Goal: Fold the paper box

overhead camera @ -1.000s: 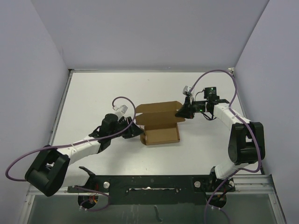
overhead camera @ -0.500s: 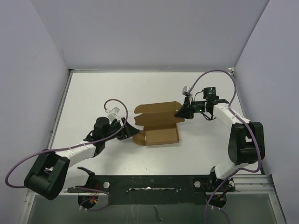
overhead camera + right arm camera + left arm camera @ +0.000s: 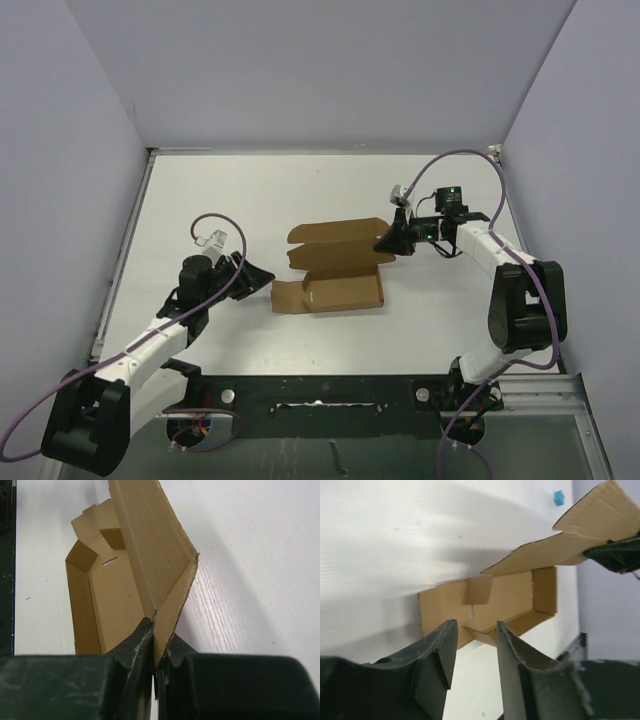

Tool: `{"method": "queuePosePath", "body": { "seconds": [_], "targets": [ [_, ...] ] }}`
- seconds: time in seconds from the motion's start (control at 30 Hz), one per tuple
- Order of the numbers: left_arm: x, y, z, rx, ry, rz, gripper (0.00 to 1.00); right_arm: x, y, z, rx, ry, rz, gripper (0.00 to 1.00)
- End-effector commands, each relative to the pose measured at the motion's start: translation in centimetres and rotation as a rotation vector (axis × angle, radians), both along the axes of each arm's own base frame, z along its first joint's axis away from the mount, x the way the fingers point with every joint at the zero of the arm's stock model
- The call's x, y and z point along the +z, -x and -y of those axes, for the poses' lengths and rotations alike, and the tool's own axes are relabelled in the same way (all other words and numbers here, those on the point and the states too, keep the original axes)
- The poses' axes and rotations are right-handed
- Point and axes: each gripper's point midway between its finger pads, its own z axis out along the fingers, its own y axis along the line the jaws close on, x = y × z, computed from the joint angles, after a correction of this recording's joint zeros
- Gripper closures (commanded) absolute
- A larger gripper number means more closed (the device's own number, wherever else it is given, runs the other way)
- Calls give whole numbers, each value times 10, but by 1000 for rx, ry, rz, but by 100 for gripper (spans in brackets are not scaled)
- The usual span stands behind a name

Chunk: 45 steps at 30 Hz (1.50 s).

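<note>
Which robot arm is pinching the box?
The right arm: its fingers are shut on the raised flap of the box. The left arm has its fingers apart, short of the box, holding nothing.

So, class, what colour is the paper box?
The paper box is plain brown, clearest in the right wrist view.

You've got a white table (image 3: 200, 200). The paper box (image 3: 345, 290) lies on it mid-table, tray base flat, left end flap down on the surface. A tiny blue cube (image 3: 559, 498) sits beyond the box.
</note>
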Motion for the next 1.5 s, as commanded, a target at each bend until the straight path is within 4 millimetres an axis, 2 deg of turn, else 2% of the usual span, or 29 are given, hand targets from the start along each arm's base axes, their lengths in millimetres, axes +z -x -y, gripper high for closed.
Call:
{"method": "queuePosePath", "body": {
  "seconds": [0.0,0.1,0.17,0.33,0.47,0.57,0.67,0.8,0.97,1.17,1.47],
  "targets": [
    [-7,-3,-32,119,-158,-18,76,11,-5,-5,26,-27,37,100],
    [-22,1,-43,149,-218,-69,93,10,-6,-4,25,-27,35,100],
    [-36,5,-46,148,-245,-114,98,10,-6,-5,26,-26,35,100],
    [-61,5,-31,72,-213,-155,100,11,-6,-5,25,-26,37,100],
    [-68,4,-12,-11,-163,-174,100,11,-6,-4,25,-26,36,100],
    [-66,5,5,-67,-145,-151,98,10,-6,-4,25,-26,35,100],
    [-60,6,24,-124,-106,-114,92,10,-6,-4,26,-26,34,100],
    [-58,5,39,-164,-77,-112,86,10,-6,-4,26,-26,34,100],
    [-48,4,50,-187,-18,-94,78,11,-6,-5,28,-27,35,100],
    [-32,9,57,-207,55,-58,73,11,-5,-5,30,-28,35,100],
    [-24,14,75,-243,105,-43,64,12,-5,-5,29,-28,36,100]
  ]
}}
